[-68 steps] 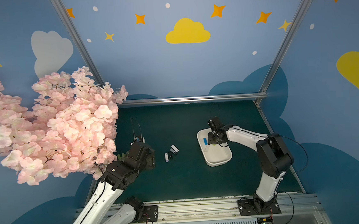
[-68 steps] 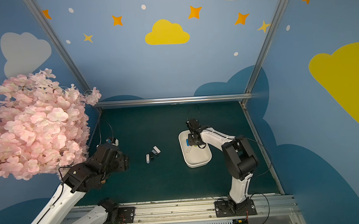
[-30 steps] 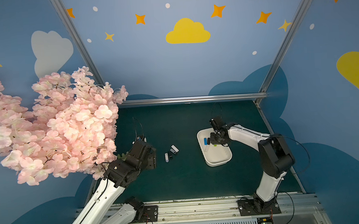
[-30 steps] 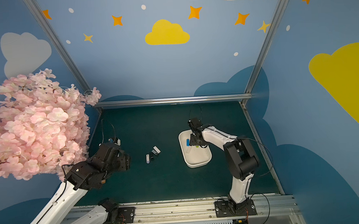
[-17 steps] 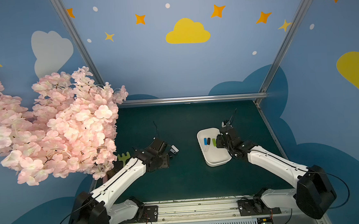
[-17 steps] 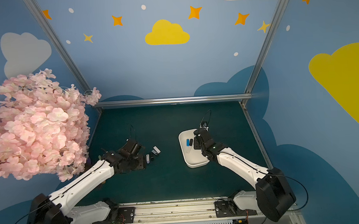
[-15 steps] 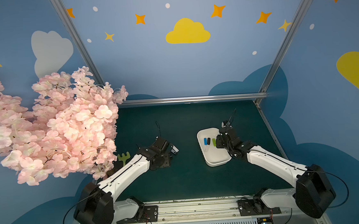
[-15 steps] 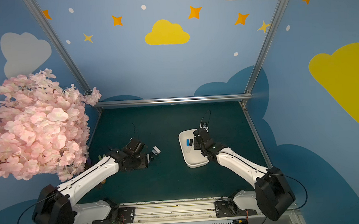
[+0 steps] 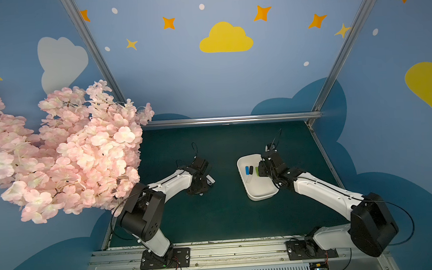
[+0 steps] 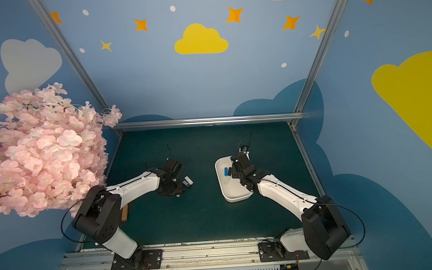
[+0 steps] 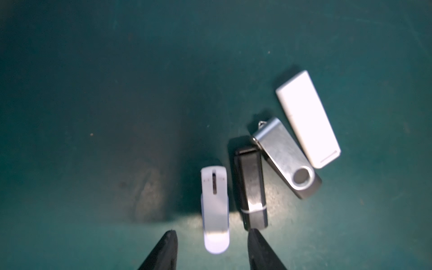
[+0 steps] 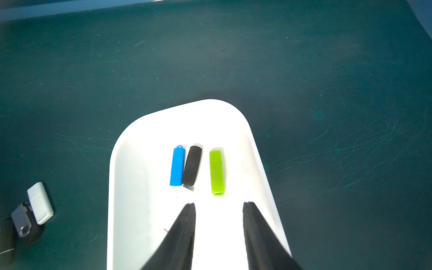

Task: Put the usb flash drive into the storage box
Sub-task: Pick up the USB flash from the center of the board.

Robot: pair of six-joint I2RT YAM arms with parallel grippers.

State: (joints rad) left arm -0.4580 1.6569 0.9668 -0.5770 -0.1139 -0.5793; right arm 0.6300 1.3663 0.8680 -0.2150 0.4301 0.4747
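Several usb flash drives lie together on the green mat: a rounded white one [image 11: 215, 210], a black one [image 11: 251, 187], a silver swivel one [image 11: 286, 161] and a flat white one [image 11: 307, 119]. My left gripper [image 11: 211, 236] is low over them and open. The near end of the rounded white drive lies between its fingertips [image 11: 171, 236], with a gap on each side. The storage box [image 12: 140, 187] holds a blue drive [image 12: 177, 166], a black drive [image 12: 192, 166] and a green drive [image 12: 217, 173]. My right gripper [image 12: 219, 204] hangs open and empty over the box, just short of the green drive.
A pink blossom branch [image 9: 69, 155] overhangs the mat's left side next to the left arm. A brown stick-like thing [image 10: 124, 213] lies under the left arm's elbow. A metal rail [image 9: 229, 119] and blue walls bound the mat.
The left arm has swung right and down onto the drives, its jaws narrowing round the rounded white one. The right gripper has drawn back over the box, uncovering a green drive there.
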